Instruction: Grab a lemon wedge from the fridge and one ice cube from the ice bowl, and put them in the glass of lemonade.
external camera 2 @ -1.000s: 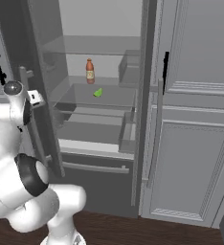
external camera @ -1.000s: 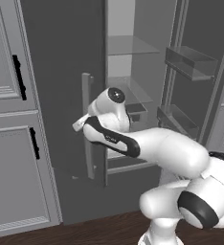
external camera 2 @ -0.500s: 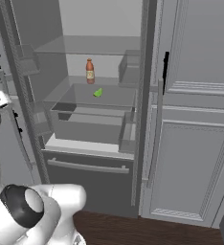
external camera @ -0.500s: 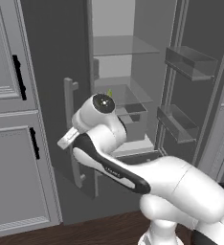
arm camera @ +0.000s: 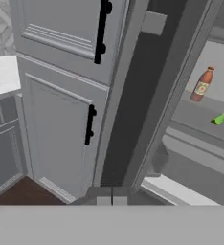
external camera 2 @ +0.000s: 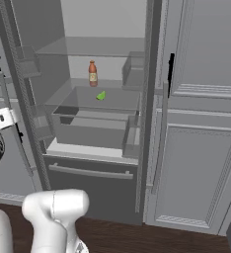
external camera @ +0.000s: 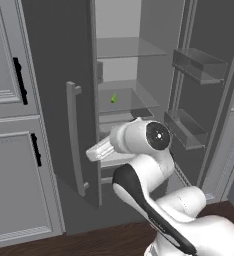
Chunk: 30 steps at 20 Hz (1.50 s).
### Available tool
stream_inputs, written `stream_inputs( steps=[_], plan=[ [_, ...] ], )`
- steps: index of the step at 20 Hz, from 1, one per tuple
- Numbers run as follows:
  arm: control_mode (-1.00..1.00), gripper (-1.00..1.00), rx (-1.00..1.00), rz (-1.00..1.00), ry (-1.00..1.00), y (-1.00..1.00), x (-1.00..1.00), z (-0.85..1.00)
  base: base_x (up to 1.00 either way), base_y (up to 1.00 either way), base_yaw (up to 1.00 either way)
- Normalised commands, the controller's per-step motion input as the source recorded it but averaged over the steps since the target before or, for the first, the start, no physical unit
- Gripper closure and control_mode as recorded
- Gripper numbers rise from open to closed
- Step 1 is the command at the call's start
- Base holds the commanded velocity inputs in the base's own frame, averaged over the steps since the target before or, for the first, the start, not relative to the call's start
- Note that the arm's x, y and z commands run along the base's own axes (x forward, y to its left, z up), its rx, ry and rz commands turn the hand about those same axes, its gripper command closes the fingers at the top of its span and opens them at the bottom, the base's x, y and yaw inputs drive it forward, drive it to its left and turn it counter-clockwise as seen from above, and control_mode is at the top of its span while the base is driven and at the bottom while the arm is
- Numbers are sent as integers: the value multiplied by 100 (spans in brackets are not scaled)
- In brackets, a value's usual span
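The arm is reaching leftward across the open fridge, its wrist sitting just beside the left door's long handle, and the gripper is pressed fully together, pinching nothing. Both doors are standing wide, leaving the shelves open to the front. The lemon wedge is lying on a glass shelf near the orange bottle, whose label is too small to read.

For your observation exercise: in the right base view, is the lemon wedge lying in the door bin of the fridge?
No. The lemon wedge lies on a glass shelf, near the orange bottle.
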Motion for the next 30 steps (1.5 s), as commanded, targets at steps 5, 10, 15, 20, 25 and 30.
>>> stream_inputs(
  steps=[5,10,15,20,25,30],
  plan=[
    [-100,-100,13,-20,10,-60,-7,74,0,0,0],
    [-100,-100,4,-2,4,-49,5,33,0,0,0],
    [-100,-100,6,17,15,-19,88,-1,0,0,0],
    [-100,-100,9,38,26,0,93,0,0,0,0],
    [-100,-100,11,42,11,1,55,-1,0,0,0],
    [-100,-100,6,40,18,11,75,-3,0,0,0]
  ],
)
